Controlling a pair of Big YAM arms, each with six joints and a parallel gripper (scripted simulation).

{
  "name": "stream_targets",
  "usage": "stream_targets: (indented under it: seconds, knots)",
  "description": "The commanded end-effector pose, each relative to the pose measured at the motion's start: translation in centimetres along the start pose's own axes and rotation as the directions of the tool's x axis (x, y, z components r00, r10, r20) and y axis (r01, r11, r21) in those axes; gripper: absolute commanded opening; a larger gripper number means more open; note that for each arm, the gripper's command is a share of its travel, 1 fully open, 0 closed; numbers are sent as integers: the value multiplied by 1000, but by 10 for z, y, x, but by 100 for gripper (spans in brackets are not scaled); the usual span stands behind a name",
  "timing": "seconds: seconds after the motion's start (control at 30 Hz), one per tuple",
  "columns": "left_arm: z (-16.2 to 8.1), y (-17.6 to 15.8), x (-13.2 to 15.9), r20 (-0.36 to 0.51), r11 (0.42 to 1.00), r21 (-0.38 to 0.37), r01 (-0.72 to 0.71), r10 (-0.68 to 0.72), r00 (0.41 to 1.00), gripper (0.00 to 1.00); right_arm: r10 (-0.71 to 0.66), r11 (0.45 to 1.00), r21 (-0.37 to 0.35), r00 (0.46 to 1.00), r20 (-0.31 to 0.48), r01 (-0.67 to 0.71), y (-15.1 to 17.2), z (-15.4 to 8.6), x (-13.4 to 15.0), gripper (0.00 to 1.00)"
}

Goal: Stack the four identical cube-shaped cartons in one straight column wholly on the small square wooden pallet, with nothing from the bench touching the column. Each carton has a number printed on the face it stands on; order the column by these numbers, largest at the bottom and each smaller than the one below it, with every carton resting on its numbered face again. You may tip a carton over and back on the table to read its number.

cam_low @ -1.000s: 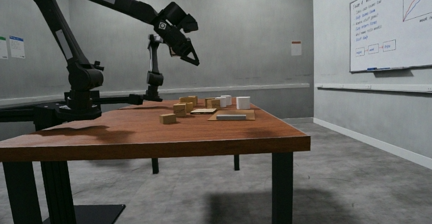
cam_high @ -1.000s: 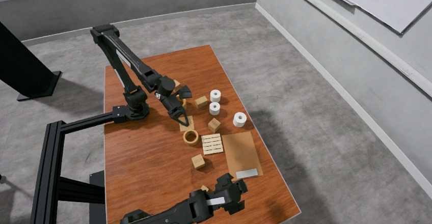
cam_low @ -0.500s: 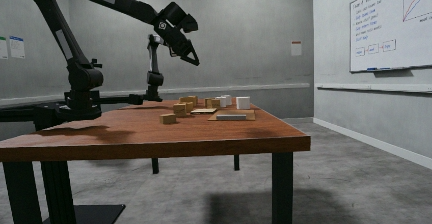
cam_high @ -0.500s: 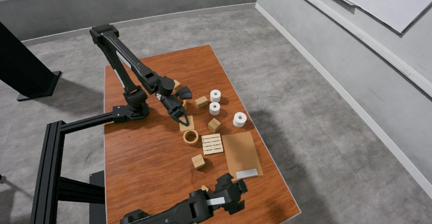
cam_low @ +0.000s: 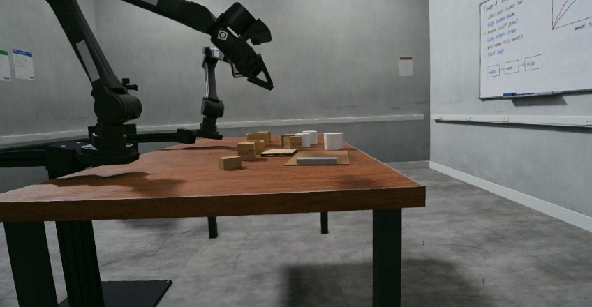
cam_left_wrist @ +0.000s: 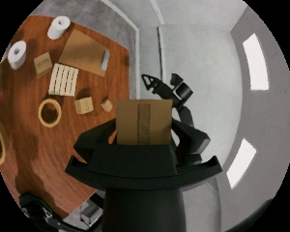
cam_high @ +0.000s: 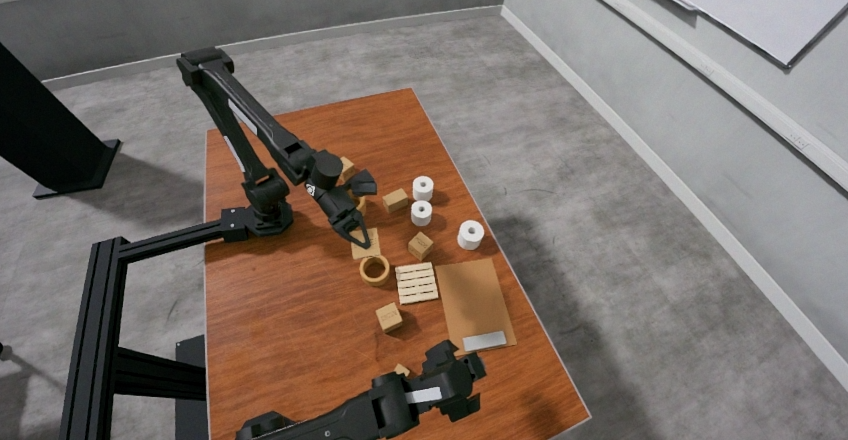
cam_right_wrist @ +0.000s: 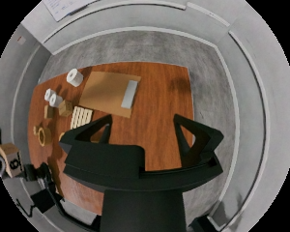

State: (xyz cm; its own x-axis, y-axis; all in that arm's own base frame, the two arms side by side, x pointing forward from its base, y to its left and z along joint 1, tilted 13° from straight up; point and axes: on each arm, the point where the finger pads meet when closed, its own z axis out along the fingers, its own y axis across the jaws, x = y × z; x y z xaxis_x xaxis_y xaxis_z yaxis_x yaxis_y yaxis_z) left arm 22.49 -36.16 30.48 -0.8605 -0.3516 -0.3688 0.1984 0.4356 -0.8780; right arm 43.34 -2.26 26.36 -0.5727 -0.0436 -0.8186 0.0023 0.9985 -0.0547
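Note:
My left gripper (cam_high: 361, 241) (cam_left_wrist: 143, 117) is shut on a brown carton (cam_high: 373, 250) (cam_left_wrist: 130, 111) (cam_right_wrist: 10, 156), held up above the table. In the right wrist view its printed face shows a digit that looks like 6 or 9; I cannot tell which. My right gripper (cam_right_wrist: 142, 117) is open and empty, raised over the table's near end. The slatted pallet (cam_high: 417, 284) (cam_left_wrist: 64, 80) (cam_right_wrist: 80, 117) bears nothing. A carton (cam_high: 420, 246) (cam_left_wrist: 43, 64) stands beside it, another carton (cam_high: 389, 318) (cam_left_wrist: 83, 105) on its other side. Two more boxes (cam_high: 395, 200) (cam_high: 346, 168) stand farther off; their numbers are hidden.
A tape ring (cam_high: 363, 276) (cam_left_wrist: 41, 113) lies by the pallet, a second ring (cam_left_wrist: 3, 145) farther off. White rolls (cam_high: 422, 188) (cam_high: 421, 213) (cam_high: 470, 234) stand along the edge. A brown sheet (cam_high: 476, 299) with a grey bar (cam_high: 484, 341) lies beside the pallet. A small block (cam_high: 401, 369) (cam_left_wrist: 106, 105) lies near my right arm.

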Motion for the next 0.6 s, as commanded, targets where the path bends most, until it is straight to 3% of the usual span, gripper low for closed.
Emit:
stream_targets:
  seconds: [0.0, 0.1, 0.17, 0.23, 0.27, 0.3, 0.57]
  knots:
    - [-2, -46, -20, 33, 997, 72, 7, -9, 999, 55, 21, 1000, 5, 999, 45, -21, -3, -12, -26, 100]
    - [-2, -46, -20, 33, 997, 72, 7, -9, 999, 55, 109, 994, -24, 993, 48, -108, 2, -18, -25, 100]
    - [-3, -32, -14, 24, 999, 54, -2, 1, 1000, 55, 193, 978, -93, 980, 48, -188, 17, -24, -25, 100]
    - [-3, -32, -14, 24, 999, 54, -2, 1, 1000, 55, 193, 978, -93, 980, 48, -188, 17, -24, -25, 100]
    - [-3, -32, -14, 24, 999, 54, -2, 1, 1000, 55, 245, 962, -136, 967, 63, -235, 24, -28, -28, 100]
    - [-3, -32, -14, 24, 999, 54, -2, 1, 1000, 55, 294, 940, -187, 956, 24, -284, 36, -28, -10, 100]
    - [-3, -32, -14, 24, 999, 54, -2, 1, 1000, 55, 557, 702, -472, 824, -103, -533, 95, -59, 2, 100]
